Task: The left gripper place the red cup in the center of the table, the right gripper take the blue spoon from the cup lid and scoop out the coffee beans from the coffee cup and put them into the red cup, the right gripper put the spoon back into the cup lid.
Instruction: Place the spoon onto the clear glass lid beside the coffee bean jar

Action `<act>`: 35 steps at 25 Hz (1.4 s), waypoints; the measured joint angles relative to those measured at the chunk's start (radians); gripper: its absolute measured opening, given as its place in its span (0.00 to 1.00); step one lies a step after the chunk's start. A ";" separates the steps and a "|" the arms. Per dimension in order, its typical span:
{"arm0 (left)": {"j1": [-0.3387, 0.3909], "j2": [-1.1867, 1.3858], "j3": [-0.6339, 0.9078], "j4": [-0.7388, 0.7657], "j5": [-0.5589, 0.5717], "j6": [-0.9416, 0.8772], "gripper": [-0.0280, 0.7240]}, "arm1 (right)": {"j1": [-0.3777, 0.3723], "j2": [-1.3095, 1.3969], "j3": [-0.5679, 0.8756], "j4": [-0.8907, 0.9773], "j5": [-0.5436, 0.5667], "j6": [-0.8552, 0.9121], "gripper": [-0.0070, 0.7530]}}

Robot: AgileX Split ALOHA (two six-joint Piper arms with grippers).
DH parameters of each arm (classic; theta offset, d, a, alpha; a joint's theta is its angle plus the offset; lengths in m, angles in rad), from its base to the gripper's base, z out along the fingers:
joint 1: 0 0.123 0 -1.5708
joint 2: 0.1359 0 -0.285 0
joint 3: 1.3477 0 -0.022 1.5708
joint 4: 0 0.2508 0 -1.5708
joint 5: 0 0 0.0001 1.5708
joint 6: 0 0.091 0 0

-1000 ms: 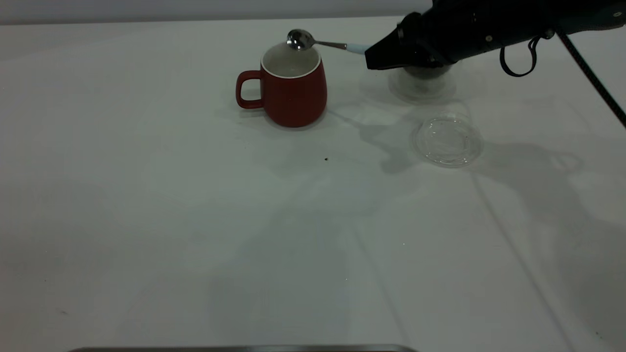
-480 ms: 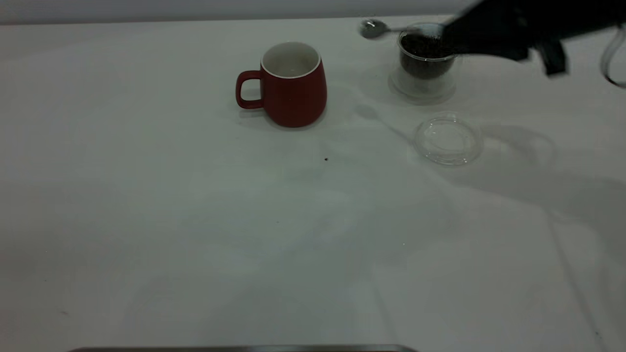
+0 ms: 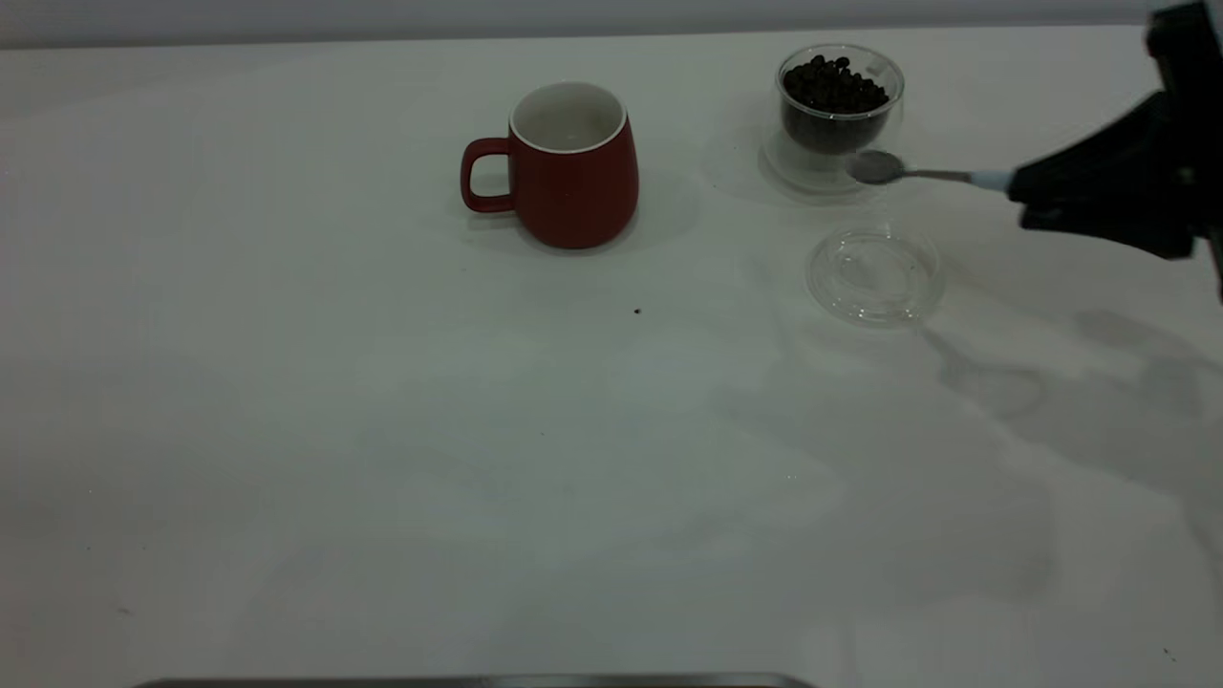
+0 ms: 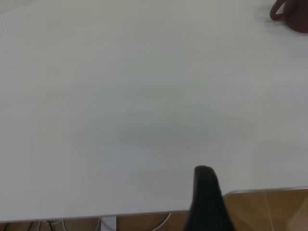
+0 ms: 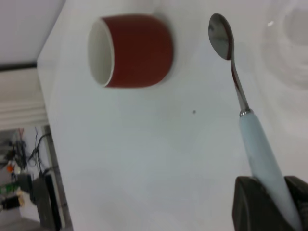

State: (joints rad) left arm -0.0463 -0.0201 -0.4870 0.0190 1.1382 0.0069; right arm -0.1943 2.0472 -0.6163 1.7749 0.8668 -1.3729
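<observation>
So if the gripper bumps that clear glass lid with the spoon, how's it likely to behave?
The cup lid lies flat and low on the table, so it would probably slide rather than tip. It looks like thin clear glass, so likely light but breakable. The blue spoon held in the right gripper hangs clear of it.

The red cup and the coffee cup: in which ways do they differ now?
The red cup is opaque with a loop handle; the coffee cup is clear glass with no handle. The coffee cup holds coffee beans; the red cup shows only its white inside. Both stand upright on the table.
</observation>
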 joint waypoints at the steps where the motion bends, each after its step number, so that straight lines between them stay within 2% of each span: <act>1: 0.000 0.000 0.000 0.000 0.000 0.000 0.82 | -0.011 0.000 0.002 0.000 -0.004 -0.001 0.16; 8: 0.000 0.000 0.000 0.000 0.000 0.000 0.82 | -0.033 0.097 -0.005 0.005 -0.006 -0.018 0.16; 24: 0.000 0.000 0.000 0.000 0.000 -0.001 0.82 | -0.033 0.350 -0.205 0.012 0.070 -0.026 0.16; 35: 0.000 0.000 0.000 0.000 0.000 -0.001 0.82 | -0.033 0.364 -0.220 0.014 0.077 -0.054 0.16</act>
State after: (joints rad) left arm -0.0463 -0.0201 -0.4870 0.0190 1.1382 0.0059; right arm -0.2273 2.4110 -0.8367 1.7890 0.9436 -1.4265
